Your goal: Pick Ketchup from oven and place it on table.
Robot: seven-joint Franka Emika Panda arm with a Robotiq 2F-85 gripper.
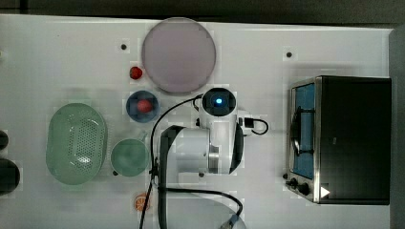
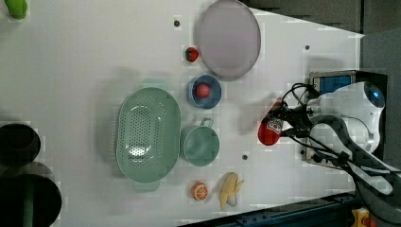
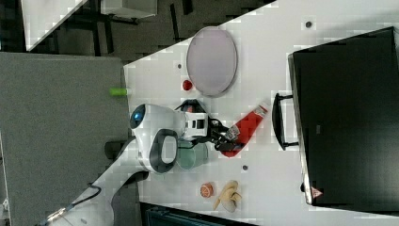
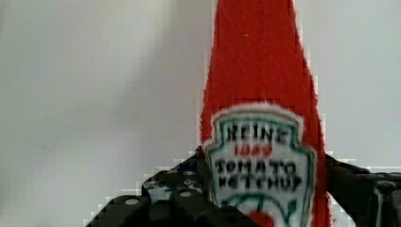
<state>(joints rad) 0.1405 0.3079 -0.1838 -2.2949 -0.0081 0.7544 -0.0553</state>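
the slim red squeeze ketchup bottle with a white shield-shaped label (image 4: 263,142) sits between the black fingers (image 4: 161,198) of the gripper (image 3: 229,138), 1 finger on each side of the label; the jaws stand fairly wide and are still opening, so the gripper looks to be letting the bottle go. in the right view the bottle (image 3: 244,128) lies slanted over the flat white counter (image 3: 263,179), its lower red end at the gripper and its other end pointing toward the dark handle of the boxy black toaster oven (image 3: 348,117), outside the oven and just short of the handle. whether the bottle touches the counter cannot be told. in the left view the bottle (image 2: 270,128) is at the gripper (image 2: 282,124) just beside the oven's front (image 2: 331,82).

in the top view the white arm (image 1: 217,138) covers the bottle, and the oven (image 1: 344,138) stands at the top view's right with its bluish glass door facing the arm.

elsewhere on the counter (image 1: 62,62) are a round pale lilac plate (image 1: 178,55), a small blue bowl with a red fruit (image 1: 142,106), a green perforated colander (image 1: 76,143) and a green cup (image 1: 130,157).
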